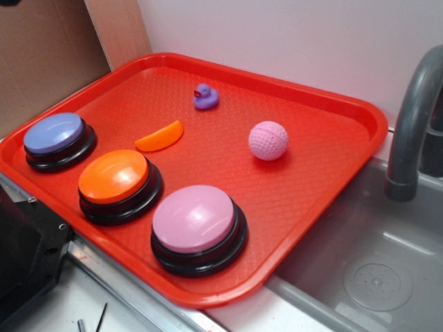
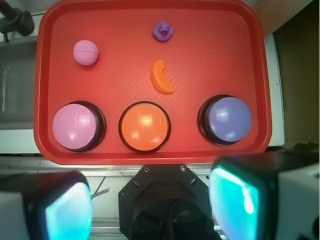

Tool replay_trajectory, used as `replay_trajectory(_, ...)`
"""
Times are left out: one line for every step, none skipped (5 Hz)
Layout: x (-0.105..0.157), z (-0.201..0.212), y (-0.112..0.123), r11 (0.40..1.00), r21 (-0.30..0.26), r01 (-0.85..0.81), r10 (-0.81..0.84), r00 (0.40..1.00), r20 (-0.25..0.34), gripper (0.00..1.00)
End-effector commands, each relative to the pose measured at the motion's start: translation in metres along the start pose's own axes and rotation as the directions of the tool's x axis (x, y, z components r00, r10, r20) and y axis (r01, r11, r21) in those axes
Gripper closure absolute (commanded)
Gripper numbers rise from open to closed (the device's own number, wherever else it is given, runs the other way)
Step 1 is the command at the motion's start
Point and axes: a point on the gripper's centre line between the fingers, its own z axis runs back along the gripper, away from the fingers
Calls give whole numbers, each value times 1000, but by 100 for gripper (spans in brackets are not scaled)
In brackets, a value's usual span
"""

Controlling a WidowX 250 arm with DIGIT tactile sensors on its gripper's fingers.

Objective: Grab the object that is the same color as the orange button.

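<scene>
A small flat orange crescent, the object (image 1: 160,136) (image 2: 162,77), lies on the red tray (image 1: 325,187) (image 2: 215,45) just behind the orange button (image 1: 114,177) (image 2: 144,126). That button is a large dome on a black base, in the middle of a row of three. My gripper (image 2: 150,210) hangs high above the tray's near edge, over the robot base. It is open, its two teal-padded fingers (image 2: 67,212) far apart with nothing between them. The exterior view does not show the gripper.
A purple-blue button (image 1: 55,135) (image 2: 227,119) and a pink button (image 1: 196,221) (image 2: 76,126) flank the orange one. A purple duck (image 1: 205,97) (image 2: 163,31) and a pink ball (image 1: 268,140) (image 2: 85,52) lie farther back. A grey faucet (image 1: 415,117) and sink (image 1: 374,270) border the tray.
</scene>
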Motion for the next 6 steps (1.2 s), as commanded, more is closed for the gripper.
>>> replay_trajectory(0,0,0,1000,0,0,0,1000,0,0)
replay_trajectory(15,-17,5,999,34,-18,18,1000,-6,0)
replay_trajectory(33,-39,10,998,54,-28,29,1000,-11,0)
replay_trajectory(51,-61,16,996,83,-12,12,1000,-5,0)
replay_trajectory(64,-86,25,998,67,5,-4,1000,-17,0)
replay_trajectory(77,-115,32,998,66,18,-17,1000,-22,0)
